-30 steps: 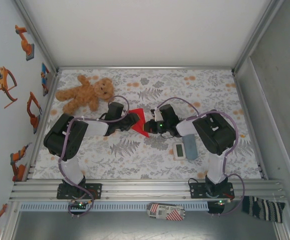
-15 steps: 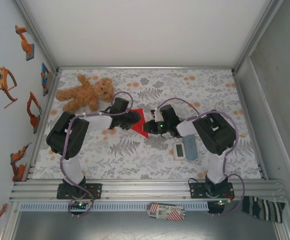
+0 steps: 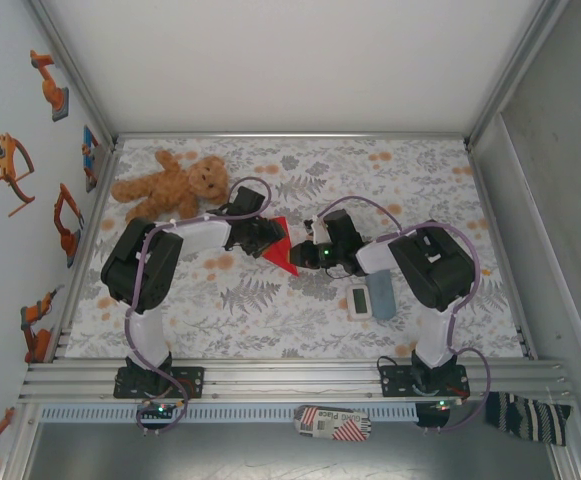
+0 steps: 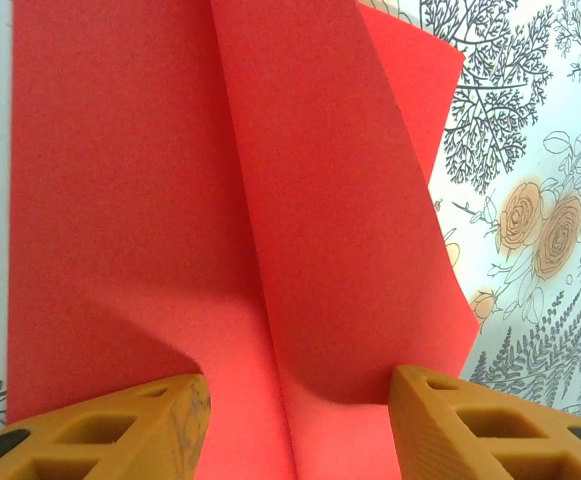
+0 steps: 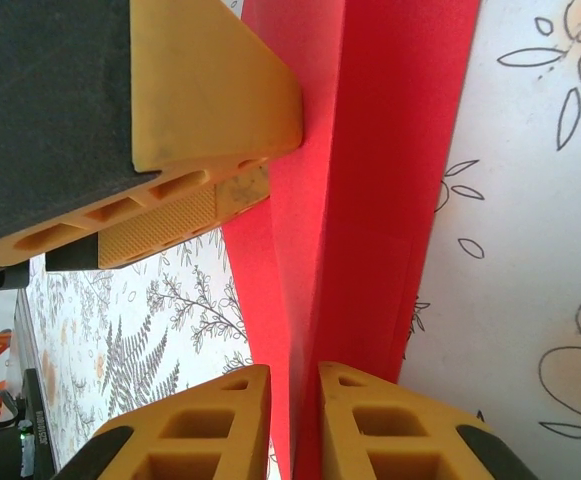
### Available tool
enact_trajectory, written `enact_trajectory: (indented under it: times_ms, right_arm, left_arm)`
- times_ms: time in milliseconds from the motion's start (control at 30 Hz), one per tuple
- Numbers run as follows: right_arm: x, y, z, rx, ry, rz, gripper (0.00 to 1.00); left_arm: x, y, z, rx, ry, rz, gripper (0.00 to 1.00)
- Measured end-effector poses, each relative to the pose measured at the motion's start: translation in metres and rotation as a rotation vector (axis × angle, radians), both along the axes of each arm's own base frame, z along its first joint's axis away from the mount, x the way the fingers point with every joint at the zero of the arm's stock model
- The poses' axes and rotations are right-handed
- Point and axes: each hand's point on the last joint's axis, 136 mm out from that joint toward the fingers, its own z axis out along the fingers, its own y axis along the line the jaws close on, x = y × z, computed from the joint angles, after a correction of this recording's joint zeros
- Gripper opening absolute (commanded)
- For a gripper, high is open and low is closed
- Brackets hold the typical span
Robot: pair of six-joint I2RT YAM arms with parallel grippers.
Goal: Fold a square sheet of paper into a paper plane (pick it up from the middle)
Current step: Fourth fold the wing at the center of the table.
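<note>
Top view: the red paper (image 3: pixel 281 247), folded to a pointed triangle, lies on the floral cloth (image 3: pixel 270 310) directly between the left gripper (image 3: pixel 264 236) and the right gripper (image 3: pixel 307 251), both at its edges. The wrist views show detail the top view cannot resolve: the left fingers (image 4: pixel 120 430) stand well apart, straddling the raised centre crease without clamping it, while the right fingers (image 5: pixel 210 420) are nearly closed, on either side of a standing fold. Compared with one second ago, the left jaws are wider and the left forearm has swung toward the teddy bear (image 3: pixel 170 185); the paper has barely shifted.
</note>
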Motion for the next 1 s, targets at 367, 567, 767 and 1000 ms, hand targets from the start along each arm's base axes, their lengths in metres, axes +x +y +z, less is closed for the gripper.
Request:
enact_trajectory:
  times_ms: [367, 567, 767, 1000]
  right_arm:
    - [0.0006, -0.0063, -0.0033, -0.003, 0.03, -0.004, 0.12]
    - [0.0008, -0.0067, -0.0046, 0.003, 0.046, 0.003, 0.11]
    - [0.0003, -0.0056, -0.004, 0.02, 0.066, 0.02, 0.13]
    - [0.0, -0.0047, -0.0038, 0.041, 0.089, 0.041, 0.11]
  left_arm:
    - [0.0, -0.0005, -0.0002, 0.006, 0.009, -0.001, 0.55]
    - [0.0001, -0.0006, -0.0002, 0.007, 0.011, -0.001, 0.55]
    - [0.0001, -0.0006, -0.0001, 0.008, 0.012, -0.001, 0.55]
    - [-0.0002, -0.0009, -0.0007, 0.009, 0.017, -0.003, 0.55]
